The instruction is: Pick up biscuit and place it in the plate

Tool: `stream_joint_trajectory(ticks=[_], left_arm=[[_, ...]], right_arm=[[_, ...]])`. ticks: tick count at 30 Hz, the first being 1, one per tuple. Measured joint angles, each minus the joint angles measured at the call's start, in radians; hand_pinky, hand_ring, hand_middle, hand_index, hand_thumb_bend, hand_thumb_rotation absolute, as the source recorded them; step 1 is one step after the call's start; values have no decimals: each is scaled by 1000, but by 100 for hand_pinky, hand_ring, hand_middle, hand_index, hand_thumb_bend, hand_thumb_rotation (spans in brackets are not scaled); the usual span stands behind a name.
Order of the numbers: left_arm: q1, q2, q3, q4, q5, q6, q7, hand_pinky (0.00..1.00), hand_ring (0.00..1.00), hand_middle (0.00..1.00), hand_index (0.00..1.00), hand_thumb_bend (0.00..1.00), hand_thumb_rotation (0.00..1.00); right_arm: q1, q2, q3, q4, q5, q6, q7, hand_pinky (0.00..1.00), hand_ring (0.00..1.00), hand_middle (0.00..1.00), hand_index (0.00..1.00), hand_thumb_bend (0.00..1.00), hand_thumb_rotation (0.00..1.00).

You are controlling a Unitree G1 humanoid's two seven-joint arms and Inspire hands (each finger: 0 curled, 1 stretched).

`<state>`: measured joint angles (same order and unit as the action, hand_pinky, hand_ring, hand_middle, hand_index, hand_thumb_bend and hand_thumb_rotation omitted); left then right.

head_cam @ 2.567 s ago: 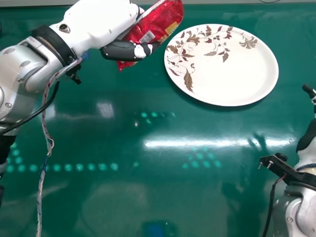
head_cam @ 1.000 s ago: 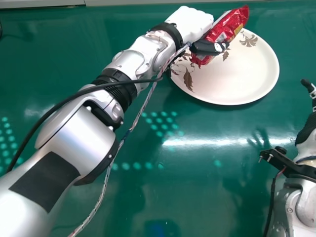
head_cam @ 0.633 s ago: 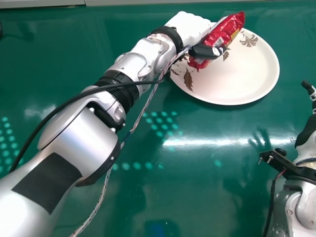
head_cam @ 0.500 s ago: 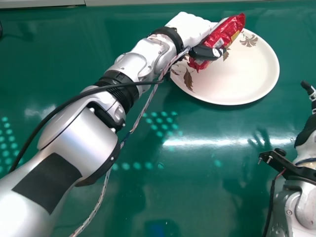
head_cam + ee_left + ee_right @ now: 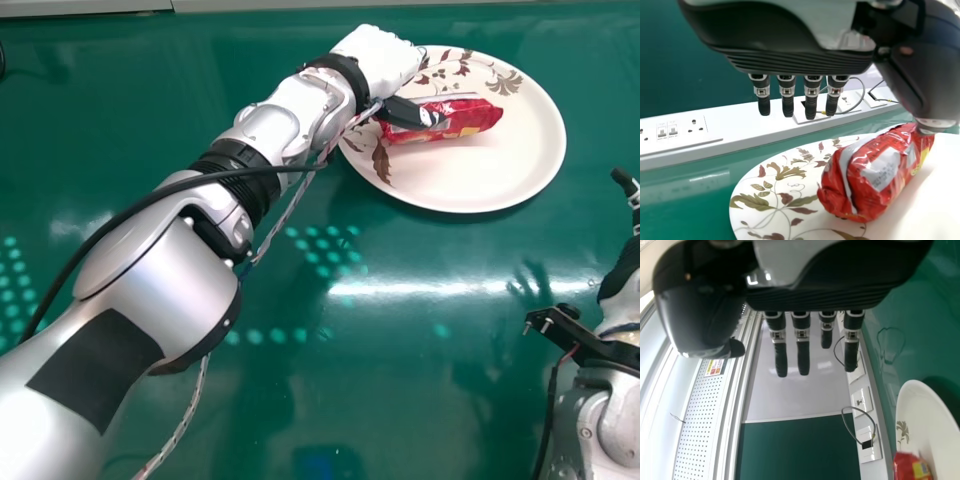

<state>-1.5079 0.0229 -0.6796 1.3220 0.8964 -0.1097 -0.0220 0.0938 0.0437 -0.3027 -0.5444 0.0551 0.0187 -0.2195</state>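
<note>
Red-wrapped, the biscuit lies on the plate by the thumb of the left hand, whose straight fingers hang slightly apart. Glossy green table surrounds the plate; beyond that hand runs a white socket strip. The straight-fingered right hand is well apart.

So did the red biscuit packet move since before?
Yes, rightward: the red biscuit packet was at the left rim of the leafy plate, and now lies on it.
</note>
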Motion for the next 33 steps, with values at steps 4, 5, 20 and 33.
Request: stream_joint_trajectory(ticks=[4,5,20,33], left_arm=[[0,7,-2,-3,0,-6,2,100,100,100,100,95,69],[0,10,-4,-3,0,-11,6,99,100,100,100,94,72],[66,233,120,-229,-133,-325,194,65,75,79,85,74,56],[610,501,499,-811,-639,-478,-50,56,68,72,76,63,34]], right_arm=[[3,0,0,0,0,0,0,74,80,81,77,51,23],[4,0,0,0,0,-1,0,74,80,81,77,51,22],[16,6,4,10,0,-43,2,70,77,78,74,54,23],[50,10,17,14,-7,-63,-11,72,77,78,73,51,21]])
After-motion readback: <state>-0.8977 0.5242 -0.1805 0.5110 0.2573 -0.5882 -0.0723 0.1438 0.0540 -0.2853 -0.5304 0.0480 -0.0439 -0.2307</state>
